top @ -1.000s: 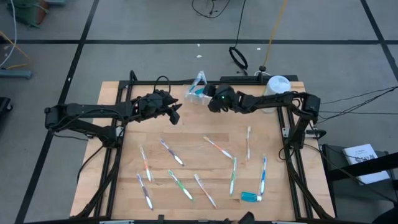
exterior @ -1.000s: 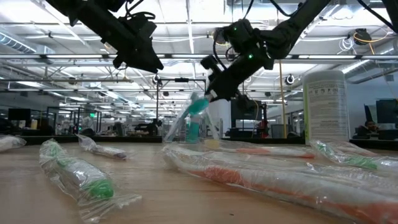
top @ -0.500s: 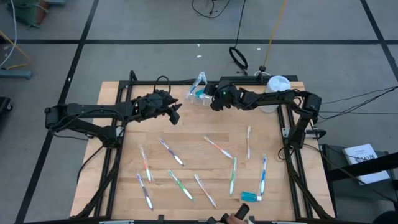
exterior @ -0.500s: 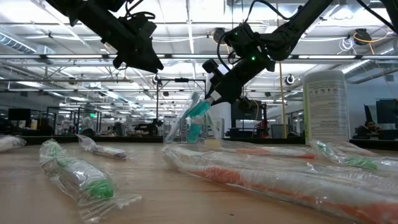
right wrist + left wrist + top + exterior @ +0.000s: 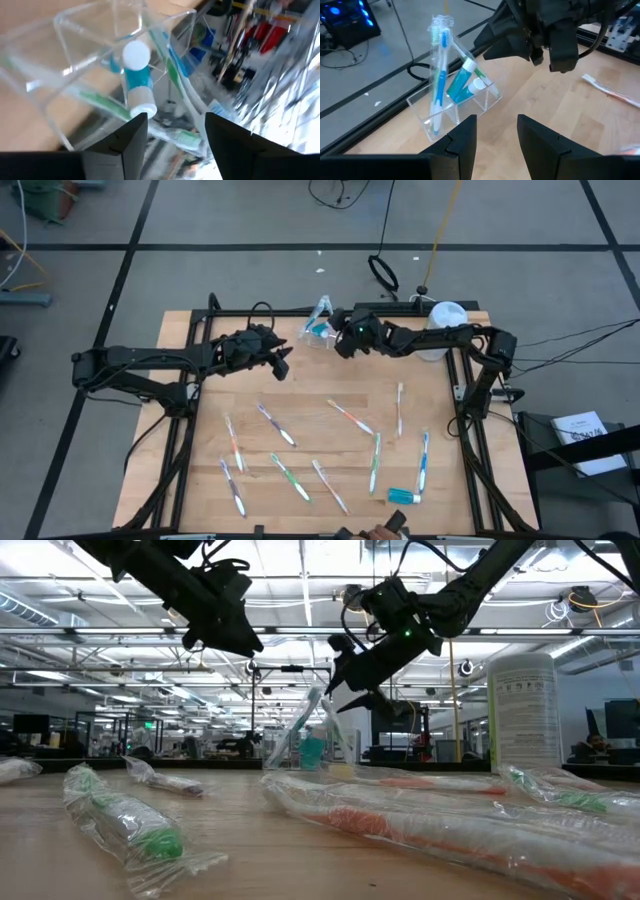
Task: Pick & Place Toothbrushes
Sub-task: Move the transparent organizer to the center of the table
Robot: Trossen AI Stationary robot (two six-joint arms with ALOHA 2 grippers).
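Note:
A clear holder stands at the table's far edge. A blue toothbrush stands upright in it, with a green one and two teal tubes. Several wrapped toothbrushes lie flat across the middle and near part of the table. My right gripper hangs open just right of the holder and above its rim; nothing is between its fingers. My left gripper hovers open to the holder's near left, in the air.
A white canister stands at the far right corner. A short blue tube lies near the front edge. Bare wood lies between the holder and the scattered toothbrushes. Wrapped toothbrushes fill the low view's foreground.
My right gripper has opened above the holder and let go of the teal thing it held. That thing has dropped from the fingertips and now stands lower, inside the holder.

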